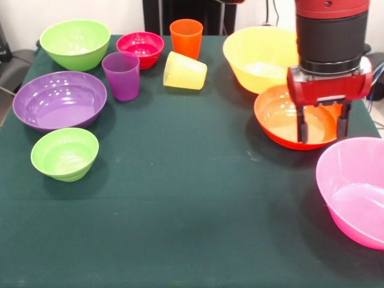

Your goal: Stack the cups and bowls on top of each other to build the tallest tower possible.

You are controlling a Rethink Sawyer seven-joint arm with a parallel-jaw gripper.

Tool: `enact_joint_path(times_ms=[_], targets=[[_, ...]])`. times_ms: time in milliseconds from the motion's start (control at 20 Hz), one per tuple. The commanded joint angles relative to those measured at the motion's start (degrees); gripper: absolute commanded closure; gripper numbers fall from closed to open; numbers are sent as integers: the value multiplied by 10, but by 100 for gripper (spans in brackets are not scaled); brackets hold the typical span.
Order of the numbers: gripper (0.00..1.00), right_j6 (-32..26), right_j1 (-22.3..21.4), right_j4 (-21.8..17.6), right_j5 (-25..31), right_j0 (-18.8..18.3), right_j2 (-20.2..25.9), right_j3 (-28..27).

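Note:
My gripper [322,133] hangs open and empty over the near side of the orange-red bowl [279,117] at the right. A yellow-orange bowl [258,57] sits behind it and a large pink bowl [360,192] at the near right edge. At the left are a purple bowl [57,99], a medium green bowl [75,43], a small green bowl [64,153] and a small red bowl [140,48]. The purple cup [122,75] and orange cup [186,37] stand upright. The yellow cup [185,71] lies on its side. Nothing is stacked.
The dark green table [180,210] spreads wide in the middle and at the near side. The robot's black pedestal [186,12] stands at the far edge. Dark shapes sit off the table's left edge.

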Motion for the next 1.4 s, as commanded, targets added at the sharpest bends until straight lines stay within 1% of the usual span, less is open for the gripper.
enact_joint_path(times_ms=[50, 300, 650, 1050, 1300, 1400], targets=[[0, -62, 22, 1, 85, 17, -14, -33], [0, -72, 39, 0, 93, 18, -15, -59], [0, -77, 40, 0, 112, 18, -12, -74], [0, -103, 79, -7, 148, 29, -3, -151], [0, -116, 114, -15, 173, 43, 1, -212], [0, -120, 127, -18, 175, 48, 2, -228]])
